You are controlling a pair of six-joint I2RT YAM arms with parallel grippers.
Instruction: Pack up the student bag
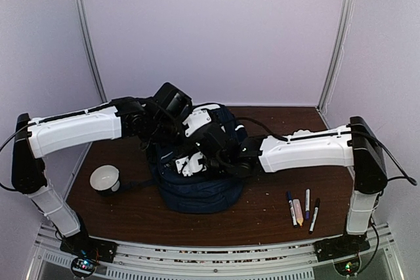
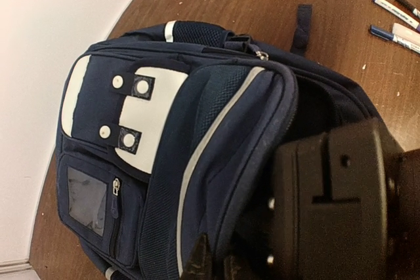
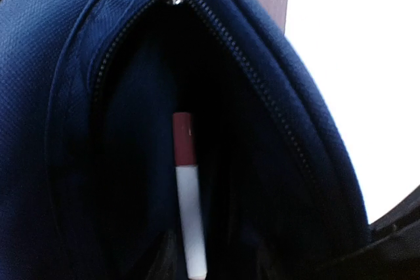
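The student bag [image 1: 197, 195] lies in the middle of the table [image 1: 262, 191], with both our arms above it. Our left gripper [image 2: 215, 263] pinches the rim of its open pocket. Between the zip edges stands a red-capped marker [image 3: 190, 214]. The right gripper [image 3: 213, 265] does not hold it. Pens [image 1: 302, 211] lie near the front edge.

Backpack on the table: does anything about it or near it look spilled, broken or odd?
Nothing stands out. The backpack lies unzipped on the table, a red-capped marker in its opening. The loose pens lie side by side, and the white cup stands upright, nothing spilled.
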